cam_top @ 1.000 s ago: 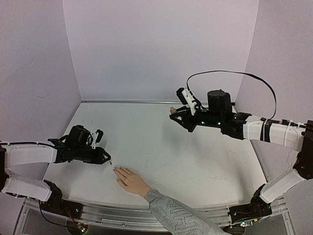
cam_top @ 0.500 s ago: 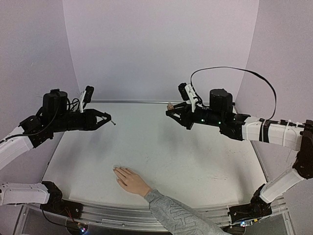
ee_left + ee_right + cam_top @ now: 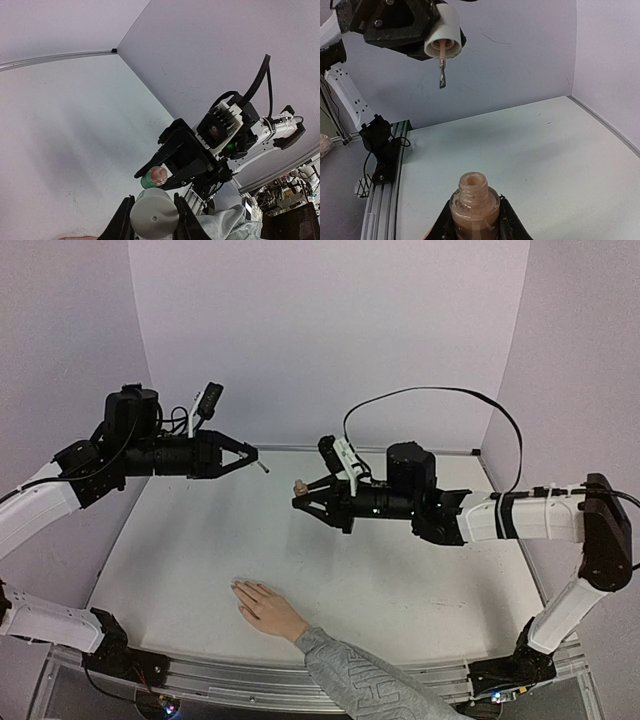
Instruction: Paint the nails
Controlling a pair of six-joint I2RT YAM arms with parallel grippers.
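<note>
while the nails [image 3: 238, 588] lie on the desk [image 3: 400, 580] well below both, the left tool [image 3: 248, 455] clamps the brush cap [image 3: 444, 44] and the right tool [image 3: 300, 496] clamps the open bottle [image 3: 474, 207].

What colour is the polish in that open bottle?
Pinkish beige, in the small open glass bottle; right wrist view is best.

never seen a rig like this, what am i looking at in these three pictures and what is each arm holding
Two robot arms are bolted at the near edge of a white table. The wide picture looks down from above and behind them; the other two come from a camera on each wrist. The left tool grips a white cap with a small brush on it. The right tool grips an open bottle of beige polish. A person's hand lies flat on the table.
</note>
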